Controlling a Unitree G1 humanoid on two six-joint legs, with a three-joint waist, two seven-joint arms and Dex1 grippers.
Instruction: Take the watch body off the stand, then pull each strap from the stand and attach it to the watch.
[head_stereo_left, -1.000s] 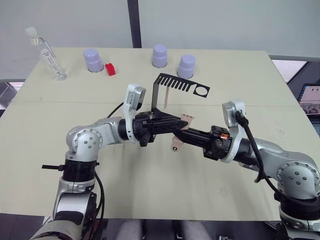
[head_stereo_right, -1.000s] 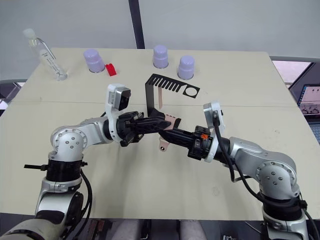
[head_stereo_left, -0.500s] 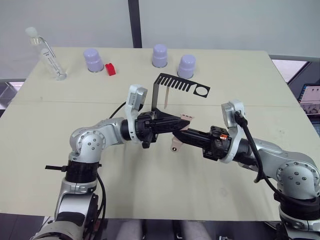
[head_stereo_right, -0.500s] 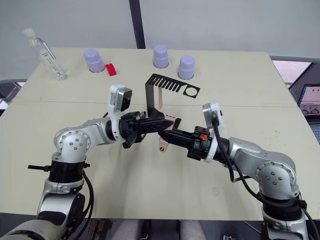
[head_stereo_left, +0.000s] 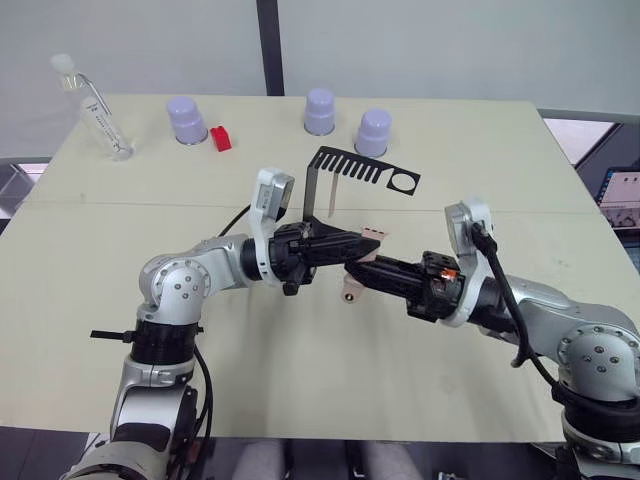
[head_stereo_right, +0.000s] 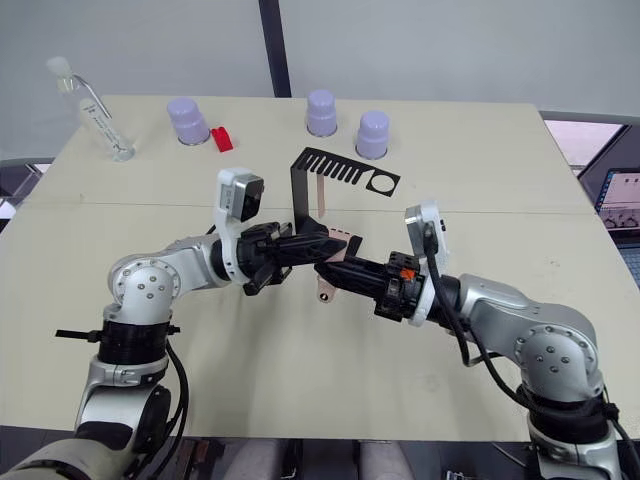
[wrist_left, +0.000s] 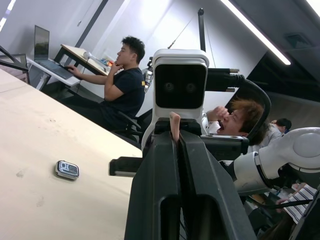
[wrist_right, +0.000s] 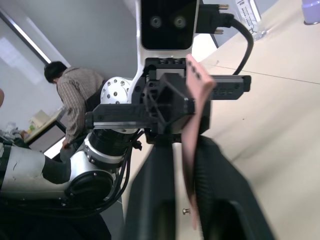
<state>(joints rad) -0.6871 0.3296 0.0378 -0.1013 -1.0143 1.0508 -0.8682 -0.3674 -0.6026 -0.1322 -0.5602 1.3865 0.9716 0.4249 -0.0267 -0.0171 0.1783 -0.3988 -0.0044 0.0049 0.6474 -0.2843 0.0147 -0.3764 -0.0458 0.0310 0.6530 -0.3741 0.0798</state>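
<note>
The black stand (head_stereo_left: 362, 170) is upright at mid-table, and one pale pink strap (head_stereo_left: 328, 203) hangs from its comb arm. A second pink strap (head_stereo_left: 371, 239) is held in the air just in front of the stand, its lower end (head_stereo_left: 351, 292) dangling. My left gripper (head_stereo_left: 355, 246) is shut on that strap; its thin edge (wrist_left: 174, 121) pokes out between the fingertips. From the opposite side my right gripper (head_stereo_left: 360, 273) has begun to open around the same strap (wrist_right: 192, 150). The two grippers meet tip to tip. The watch body (wrist_left: 67, 169) lies flat on the table.
Three lilac cups (head_stereo_left: 186, 120) (head_stereo_left: 319, 111) (head_stereo_left: 373, 132), a small red block (head_stereo_left: 221, 139) and a clear bottle (head_stereo_left: 95, 108) stand along the table's far edge. A seated person (wrist_left: 117, 90) is beyond the table, and another person (wrist_right: 75, 107) is in the background.
My left arm's elbow has shifted a little to the right. My left gripper is closed on the strap at the same spot, while my right gripper has begun to open.
</note>
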